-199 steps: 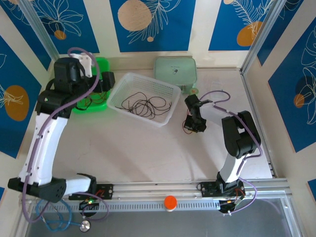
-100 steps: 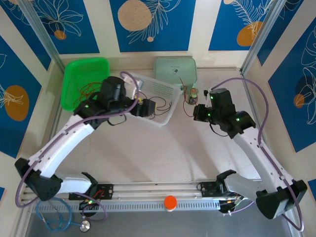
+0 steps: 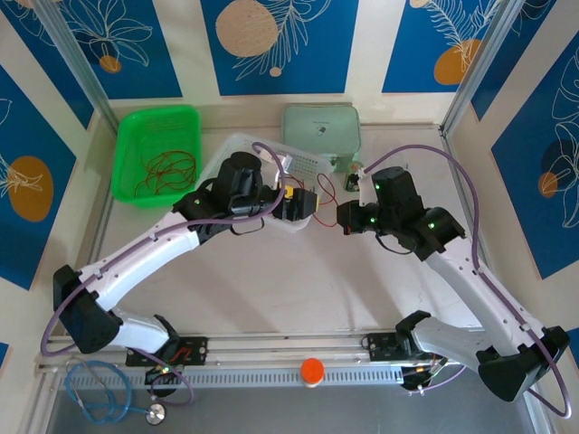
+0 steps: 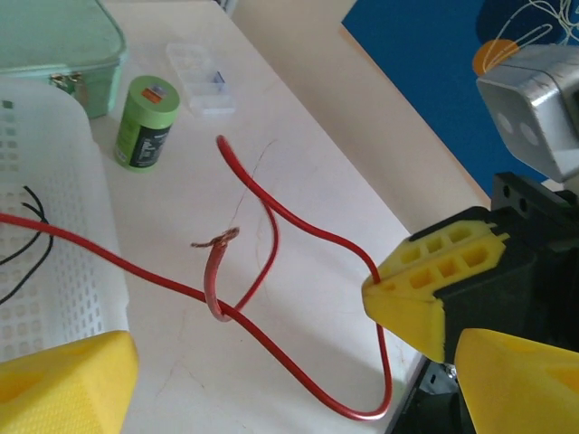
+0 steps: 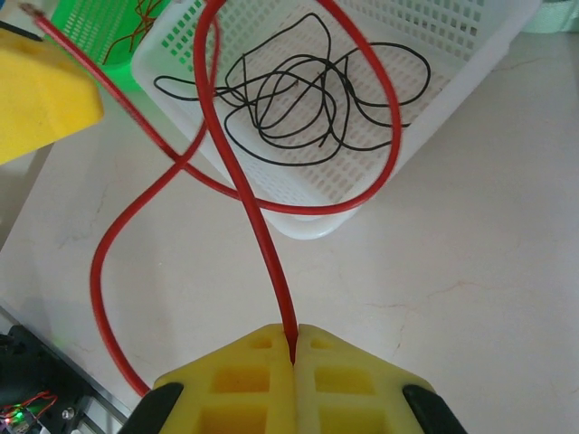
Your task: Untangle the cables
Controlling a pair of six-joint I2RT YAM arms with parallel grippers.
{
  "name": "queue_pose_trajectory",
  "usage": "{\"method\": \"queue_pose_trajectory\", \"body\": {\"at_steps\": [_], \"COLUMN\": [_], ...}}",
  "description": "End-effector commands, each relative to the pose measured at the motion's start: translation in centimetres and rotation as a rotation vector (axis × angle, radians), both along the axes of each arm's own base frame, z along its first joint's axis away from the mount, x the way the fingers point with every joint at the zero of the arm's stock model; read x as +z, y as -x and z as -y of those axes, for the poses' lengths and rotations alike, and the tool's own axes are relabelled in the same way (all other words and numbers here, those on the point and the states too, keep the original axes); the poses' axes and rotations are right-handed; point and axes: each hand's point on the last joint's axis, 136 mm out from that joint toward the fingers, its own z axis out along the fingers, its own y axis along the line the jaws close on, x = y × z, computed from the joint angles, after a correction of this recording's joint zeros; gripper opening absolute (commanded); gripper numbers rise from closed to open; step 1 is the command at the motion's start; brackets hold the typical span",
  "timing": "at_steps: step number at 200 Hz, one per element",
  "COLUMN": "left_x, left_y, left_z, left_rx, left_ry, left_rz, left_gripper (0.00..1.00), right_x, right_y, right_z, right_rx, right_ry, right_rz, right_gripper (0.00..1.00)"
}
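1. Right gripper (image 5: 291, 354): jaws fully closed, pinching the red cable (image 5: 262, 240) at their tips. The cable leads straight ahead from them toward the white basket (image 5: 470, 54).
2. Left gripper (image 4: 291, 366): jaws spread wide, holding nothing. The red cable lies just ahead, slanting from one finger side toward the other and crossing itself twice.
3. Black cable (image 5: 303, 104): coiled in the basket, ahead of the right gripper.
4. Judgement: the left arm is nearer the crossings. The strand runs mostly along its closing line, so a wrist roll looks needed to pinch a single strand.
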Motion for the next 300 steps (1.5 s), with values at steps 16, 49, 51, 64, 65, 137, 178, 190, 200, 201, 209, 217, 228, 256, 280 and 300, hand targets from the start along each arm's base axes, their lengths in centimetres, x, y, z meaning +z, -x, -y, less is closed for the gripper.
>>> {"method": "queue_pose_trajectory", "body": {"at_steps": [16, 49, 51, 64, 65, 137, 178, 190, 200, 201, 209, 217, 228, 256, 280, 300], "left_x": [1.6, 1.8, 1.8, 1.6, 1.6, 2.4, 2.1, 1.8, 1.6, 1.5, 1.4, 1.2, 1.2, 1.4, 1.4, 1.0], "left_y": [-1.3, -1.9, -2.0, -2.2, -2.2, -3.4, -3.7, -3.8, -3.9, -3.9, -3.9, -3.8, -3.8, -4.2, -5.3, -6.8], "left_z": [-1.0, -0.4, -0.4, -0.1, -0.1, 0.2, -0.9, -1.8, -2.8, -2.9, -3.7, -4.4, -5.3, -8.5, -12.3, -15.2], "left_rx": [0.078, 0.075, 0.074, 0.072, 0.072, 0.1, 0.153, 0.183, 0.216, 0.22, 0.247, 0.269, 0.296, 0.39, 0.508, 0.598], "left_ry": [-0.021, -0.016, -0.015, -0.017, -0.017, -0.029, -0.052, -0.08, -0.107, -0.111, -0.128, -0.143, -0.158, -0.249, -0.36, -0.446], "left_rz": [0.093, 0.114, 0.115, 0.112, 0.113, 0.156, 0.161, 0.17, 0.18, 0.182, 0.189, 0.196, 0.208, 0.254, 0.3, 0.326], "left_gripper": [0.86, 0.74, 0.73, 0.66, 0.66, 0.3, 0.0, 0.0, 0.0, 0.0, 0.0, 0.0, 0.0, 0.0, 0.0, 0.0], "right_x": [2.0, 2.2, 2.2, 2.4, 2.4, 2.1, 2.3, 2.6, 2.9, 3.0, 3.3, 3.6, 4.0, 4.3, 4.3, 4.1], "right_y": [0.8, 1.0, 0.9, 1.1, 1.0, 1.5, 1.6, 1.7, 1.9, 2.0, 2.1, 2.3, 2.5, 3.3, 4.8, 6.1], "right_z": [-0.7, -0.9, -0.9, -1.0, -1.0, -1.2, -0.4, 0.1, 0.6, 0.6, 0.9, 1.2, 1.6, 2.1, 1.5, 0.9], "right_rx": [0.053, 0.055, 0.054, 0.058, 0.059, 0.07, 0.037, 0.024, 0.02, 0.02, 0.016, 0.014, 0.013, 0.054, 0.163, 0.25], "right_ry": [-0.063, -0.084, -0.085, -0.095, -0.096, -0.111, -0.099, -0.099, -0.108, -0.109, -0.123, -0.14, -0.166, -0.221, -0.265, -0.277], "right_rz": [0.053, 0.048, 0.048, 0.047, 0.047, 0.032, 0.04, 0.042, 0.046, 0.045, 0.048, 0.047, 0.045, 0.018, -0.047, -0.105], "right_gripper": [0.0, 0.0, 0.0, 0.0, 0.0, 0.0, 0.0, 0.0, 0.0, 0.0, 0.0, 0.0, 0.0, 0.0, 0.0, 0.0]}}
